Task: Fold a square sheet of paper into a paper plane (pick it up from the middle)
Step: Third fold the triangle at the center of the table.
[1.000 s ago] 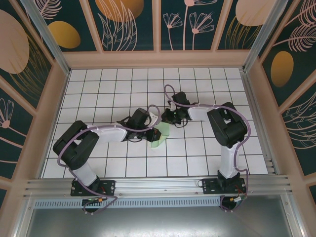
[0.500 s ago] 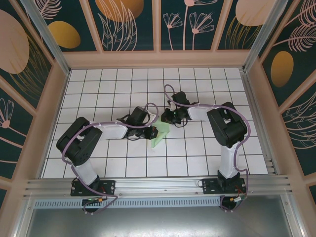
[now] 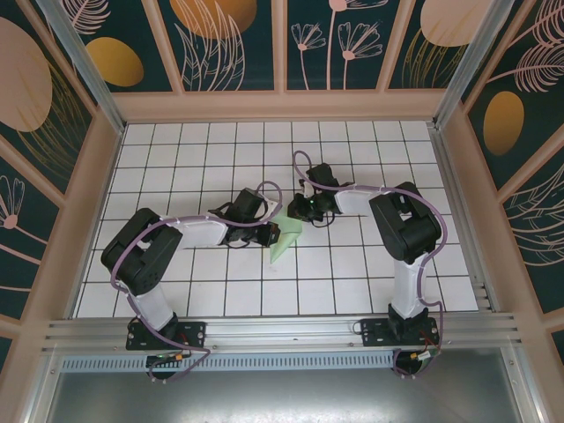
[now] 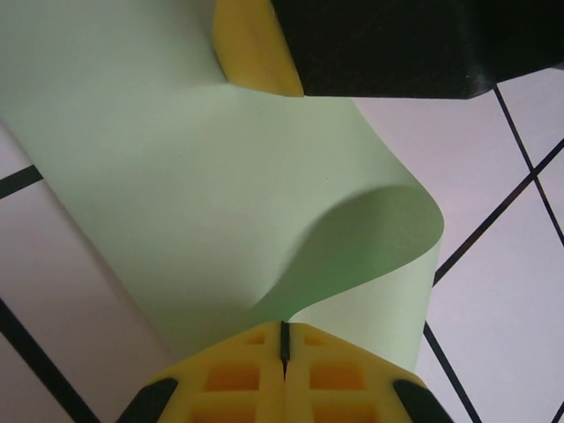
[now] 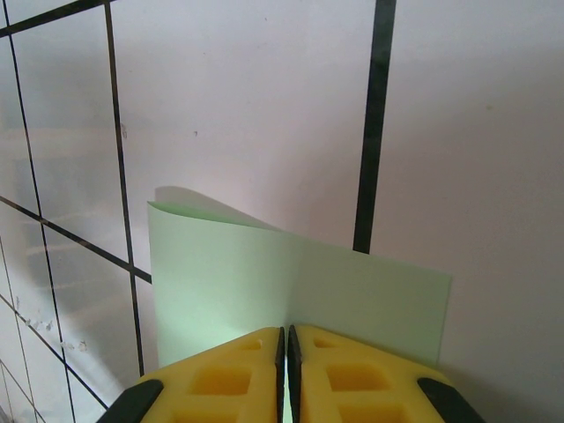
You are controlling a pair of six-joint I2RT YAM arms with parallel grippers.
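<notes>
Overhead view of a white gridded table [image 3: 176, 159] with two robot arms meeting near its middle. Between them we see a pale mint-green sheet of paper [image 3: 284, 240], partly folded and lifted just off the tiles.

Compared with a second ago, the left gripper [image 3: 270, 222] has moved away from the near edge and closer to the right gripper [image 3: 304, 211], and the left elbow has swung with it. The paper now looks narrower than before. We judge that the two held edges are being brought together to form a fold. In the left wrist view the paper bends in a soft, rounded curl, so no crease is pressed yet.

Both grippers have their yellow fingers pinched together on an edge of the paper, as each wrist view shows.

From above, the paper is a slim wedge. Its long axis runs diagonally from the grippers down toward the near edge. Its narrow tip points toward the arm bases, slightly to the left.
</notes>
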